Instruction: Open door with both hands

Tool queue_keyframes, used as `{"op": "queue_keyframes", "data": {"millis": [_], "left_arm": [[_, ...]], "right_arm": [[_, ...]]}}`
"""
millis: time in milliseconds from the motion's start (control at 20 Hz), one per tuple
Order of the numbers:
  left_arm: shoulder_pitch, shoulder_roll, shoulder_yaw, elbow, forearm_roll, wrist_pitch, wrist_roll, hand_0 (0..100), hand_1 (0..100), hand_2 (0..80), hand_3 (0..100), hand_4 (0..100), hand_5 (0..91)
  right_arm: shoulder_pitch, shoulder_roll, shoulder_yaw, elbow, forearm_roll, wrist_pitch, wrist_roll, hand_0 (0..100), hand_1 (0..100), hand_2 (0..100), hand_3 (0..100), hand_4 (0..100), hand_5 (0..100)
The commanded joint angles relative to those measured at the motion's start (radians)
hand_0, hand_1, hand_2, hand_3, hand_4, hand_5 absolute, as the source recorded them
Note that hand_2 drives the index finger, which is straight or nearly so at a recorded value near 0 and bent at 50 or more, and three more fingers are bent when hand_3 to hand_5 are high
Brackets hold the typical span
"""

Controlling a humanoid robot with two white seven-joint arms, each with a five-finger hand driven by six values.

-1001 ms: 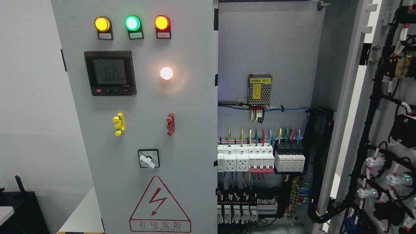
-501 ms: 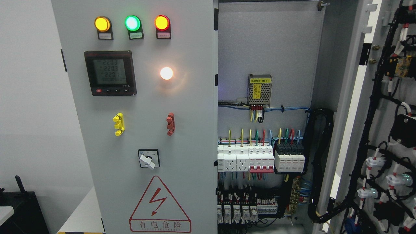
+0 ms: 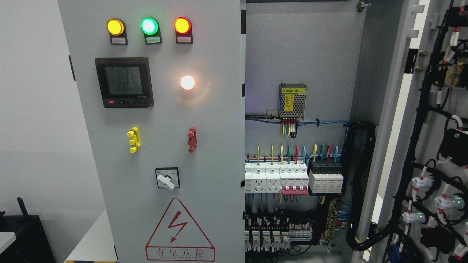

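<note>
- While neither hand shows, so their state cannot be told, the right door (image 3: 431, 120) stands swung open at 3 o'clock.
- Left door (image 3: 161, 146) at 9 o'clock is closed.

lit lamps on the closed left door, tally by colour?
Yellow lamp: 1
Green lamp: 1
Red lamp: 1
White lamp: 1
Total: 4, all lit, on the left door. No robot hand is in view.

Neither arm nor hand of the robot shows in the head view.
</note>
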Motion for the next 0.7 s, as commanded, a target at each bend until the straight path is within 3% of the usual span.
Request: {"op": "queue_keyframes", "data": {"millis": [0,250,401,651], "left_arm": [[0.000,-0.004,0.024,0.001,0.004,-0.001,-0.005,0,0,0.0,0,3,0.0],[0.000,-0.004,0.015,0.003,0.004,-0.002,-0.010,0,0,0.0,0,3,0.0],[0.000,-0.004,0.008,0.006,0.004,-0.004,-0.010,0,0,0.0,0,3,0.0],[-0.002,-0.004,-0.006,0.006,0.003,-0.004,-0.010,0,0,0.0,0,3,0.0]], "right_arm": [[0.134,-0.060,0.009,-0.444,-0.028,-0.004,-0.006,0,0,0,0,0,0],[0.239,-0.092,0.015,-0.590,-0.026,-0.119,-0.008,0,0,0,0,0,0],[0.323,-0.112,0.061,-0.705,-0.023,-0.194,-0.008,0,0,0,0,0,0],[0.421,-0.141,0.098,-0.924,-0.020,-0.210,-0.008,0,0,0,0,0,0]]}}
